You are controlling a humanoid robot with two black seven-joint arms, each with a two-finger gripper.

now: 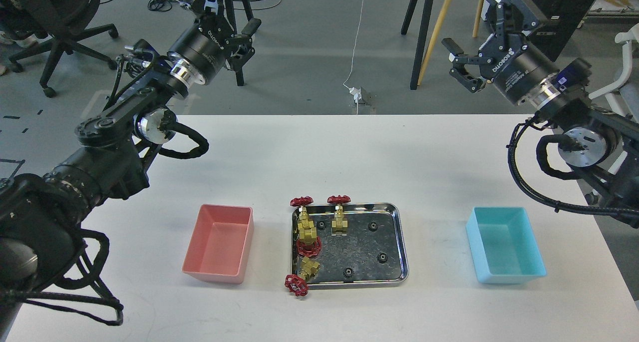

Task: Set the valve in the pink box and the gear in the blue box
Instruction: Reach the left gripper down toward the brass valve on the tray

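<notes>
Several brass valves with red handwheels lie on the left side of a steel tray (404,254): one valve (304,221) at the back left, another valve (340,217) beside it, a third (309,245) in the middle. The front one (302,276) hangs over the tray's front left corner. Several small black gears, such as a gear (372,225) and a gear (382,257), lie on the tray's right part. The pink box (214,275) stands left of the tray and holds nothing, like the blue box (509,278) on the right. My left gripper (227,12) and right gripper (472,25) hover open and high beyond the table's far edge, far from everything.
The white table (349,157) carries only the tray and two boxes. Beyond its far edge are an office chair (55,27), tripod legs (424,27) and floor cables. My arms' thick links overhang the table's left and right edges.
</notes>
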